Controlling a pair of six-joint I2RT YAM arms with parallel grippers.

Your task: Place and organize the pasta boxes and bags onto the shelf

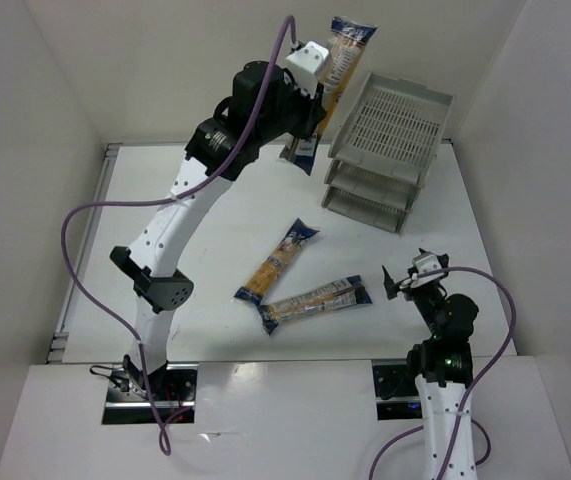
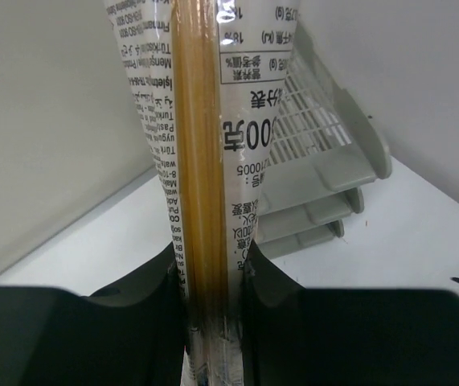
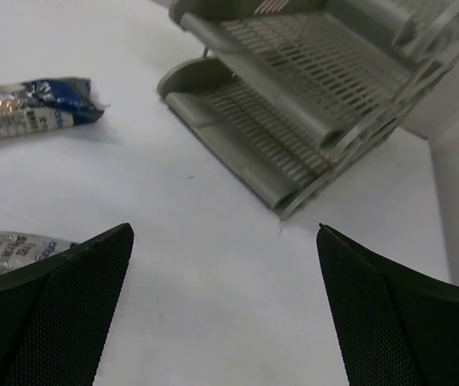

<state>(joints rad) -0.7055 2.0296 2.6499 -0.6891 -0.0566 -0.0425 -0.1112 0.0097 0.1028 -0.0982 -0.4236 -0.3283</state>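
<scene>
My left gripper is shut on a spaghetti packet and holds it high, just left of the grey three-tier shelf. In the left wrist view the packet runs up from between my fingers, with the shelf behind it. Two more packets lie on the table: one slanted and one nearer. My right gripper is open and empty, low at the right, facing the shelf. Both lying packets show at the left of the right wrist view.
White walls close in the table at the left, back and right. The shelf stands at the back right corner, close to the right wall. The left arm's purple cable loops over the left side of the table.
</scene>
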